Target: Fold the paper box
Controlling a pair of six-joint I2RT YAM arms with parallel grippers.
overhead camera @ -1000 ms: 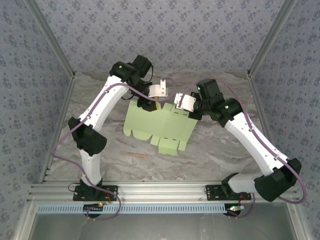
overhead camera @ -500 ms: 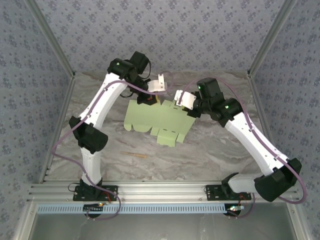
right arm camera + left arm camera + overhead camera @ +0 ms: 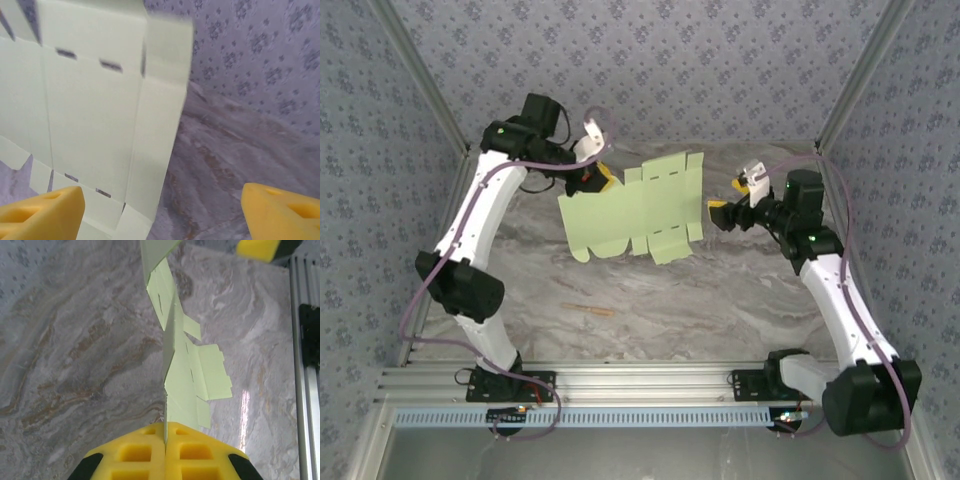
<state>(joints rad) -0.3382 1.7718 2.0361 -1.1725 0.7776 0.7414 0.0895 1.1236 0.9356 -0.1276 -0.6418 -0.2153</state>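
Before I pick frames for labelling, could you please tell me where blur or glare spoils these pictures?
Right wrist: the paper box is soft, its top right corner smeared. Left wrist: it is sharp, but a bright glare streak lies on the table. Top external: even light, everything sharp.

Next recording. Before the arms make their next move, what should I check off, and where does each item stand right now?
1. Grip: left end effector clamped on the paper box edge: ok.
2. Release: right end effector open, apart from the paper box: ok.
3. Panels folded up: not ok, the paper box is a flat sheet.
4. Lower edge off the table: cannot tell.
5. The thin tan stick lies apart from the paper box: ok.
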